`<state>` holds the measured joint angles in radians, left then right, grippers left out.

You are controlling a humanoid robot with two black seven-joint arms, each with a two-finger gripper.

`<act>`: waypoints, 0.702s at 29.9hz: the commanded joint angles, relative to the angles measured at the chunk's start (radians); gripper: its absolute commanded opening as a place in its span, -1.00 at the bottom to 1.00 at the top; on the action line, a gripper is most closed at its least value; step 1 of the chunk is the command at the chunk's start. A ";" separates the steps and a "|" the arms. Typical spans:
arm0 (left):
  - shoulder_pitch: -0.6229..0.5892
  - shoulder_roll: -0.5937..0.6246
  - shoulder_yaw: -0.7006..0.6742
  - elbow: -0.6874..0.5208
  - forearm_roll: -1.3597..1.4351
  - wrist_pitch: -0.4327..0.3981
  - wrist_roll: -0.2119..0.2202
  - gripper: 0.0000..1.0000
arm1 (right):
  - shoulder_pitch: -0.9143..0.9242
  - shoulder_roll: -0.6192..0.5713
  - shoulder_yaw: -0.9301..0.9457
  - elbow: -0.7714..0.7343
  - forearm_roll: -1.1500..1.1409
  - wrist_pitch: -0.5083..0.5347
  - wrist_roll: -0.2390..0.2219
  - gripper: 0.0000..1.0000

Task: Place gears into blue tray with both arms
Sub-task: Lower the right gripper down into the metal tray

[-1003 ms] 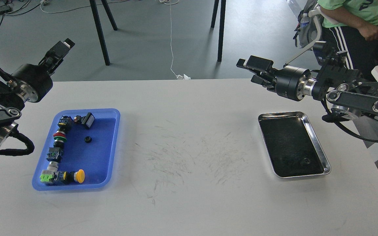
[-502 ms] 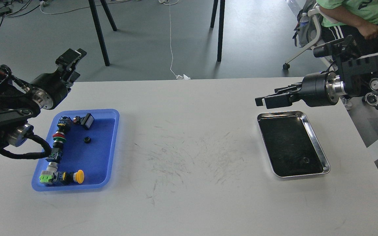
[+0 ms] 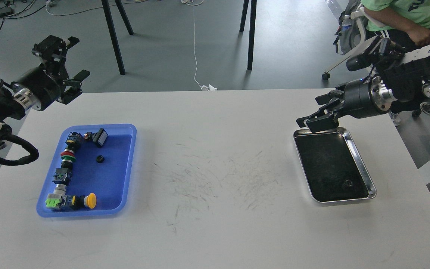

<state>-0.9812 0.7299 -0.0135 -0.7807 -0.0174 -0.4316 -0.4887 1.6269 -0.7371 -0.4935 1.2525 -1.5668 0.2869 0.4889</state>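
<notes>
White tabletop [image 3: 215, 149]: right pincer [image 3: 317, 120], spread wide, hovers above the silver tray [image 3: 362, 164], likely targeting the gear [image 3: 348, 183]; left pincer [image 3: 64, 59] open, idle.

Your left gripper [image 3: 67, 63] is raised at the far left, fingers spread apart and empty. Your right gripper [image 3: 317, 117] reaches in from the right, angled downward, fingers parted, holding nothing.

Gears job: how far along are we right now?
About halfway. One gear already lies in the blue tray beside the push-button switches. The other gear sits in the silver metal tray, near its front edge. Neither gripper holds anything: the right gripper hovers open over that tray's far rim, and the left gripper is open, raised beyond the blue tray. Left: pick the second gear and carry it across.
</notes>
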 commanded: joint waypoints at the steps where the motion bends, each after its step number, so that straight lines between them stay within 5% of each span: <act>1: 0.009 -0.038 -0.011 0.018 -0.009 -0.032 0.000 0.96 | 0.011 -0.011 -0.002 0.030 -0.088 0.000 0.000 0.93; 21: 0.058 -0.142 -0.008 0.084 -0.006 0.047 0.000 0.96 | 0.002 -0.047 -0.174 0.102 -0.455 -0.028 0.000 0.77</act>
<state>-0.9297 0.5932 -0.0203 -0.7043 -0.0237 -0.3853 -0.4887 1.6338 -0.7838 -0.6275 1.3468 -1.9931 0.2665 0.4886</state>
